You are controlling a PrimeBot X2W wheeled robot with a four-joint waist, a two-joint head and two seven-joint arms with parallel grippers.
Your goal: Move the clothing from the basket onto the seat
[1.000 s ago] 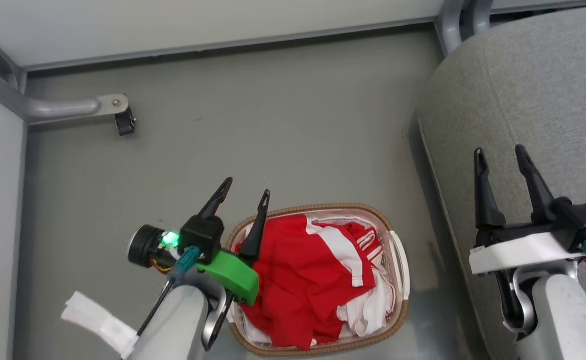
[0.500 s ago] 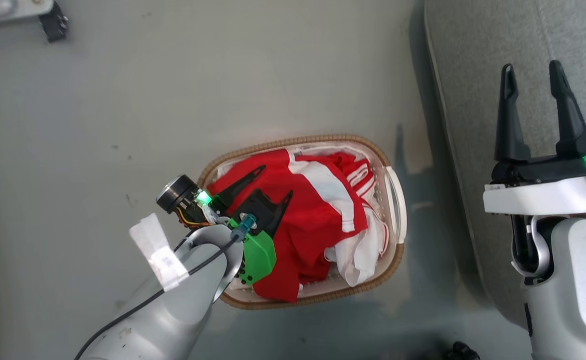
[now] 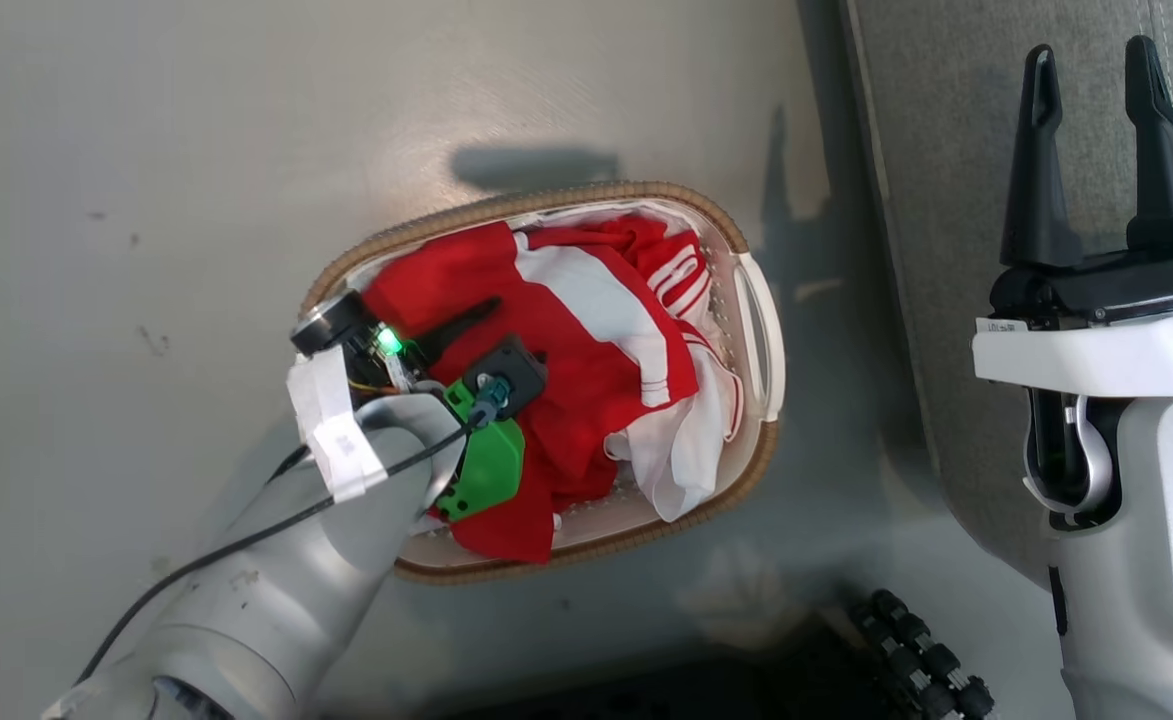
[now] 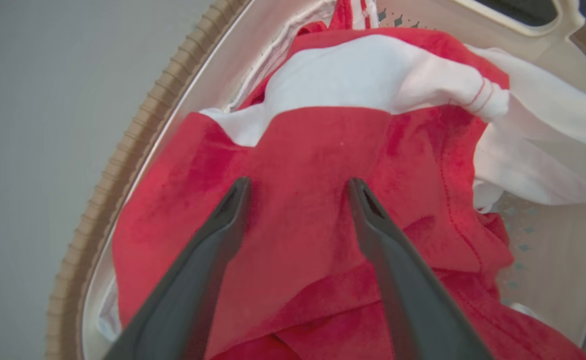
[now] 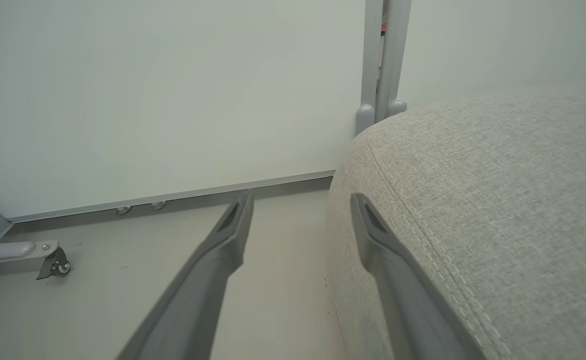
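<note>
The red clothing (image 3: 596, 400) with white panels lies heaped in the oval white basket (image 3: 586, 192) on the floor. My left gripper (image 3: 506, 330) reaches down into the basket from its left side. In the left wrist view that gripper (image 4: 298, 181) is open, its two tips spread on the red fabric (image 4: 312, 150) with nothing pinched; the brown rim (image 4: 123, 150) curves on the left. My right gripper (image 3: 1091, 50) stands open over the grey seat (image 3: 946, 150), empty. In the right wrist view it (image 5: 301, 197) straddles the rounded edge of the seat (image 5: 497, 175).
A white cloth (image 3: 686, 460) lies inside the basket's right side. A black ribbed part (image 3: 916, 640) lies on the floor at the bottom right. A white wall, a metal post (image 5: 382, 60) and a caster leg (image 5: 48, 255) stand beyond the seat.
The head camera has tilted down, shifting the whole picture. My left gripper has gone from beside the basket's rim down onto the red garment. The right gripper stays open.
</note>
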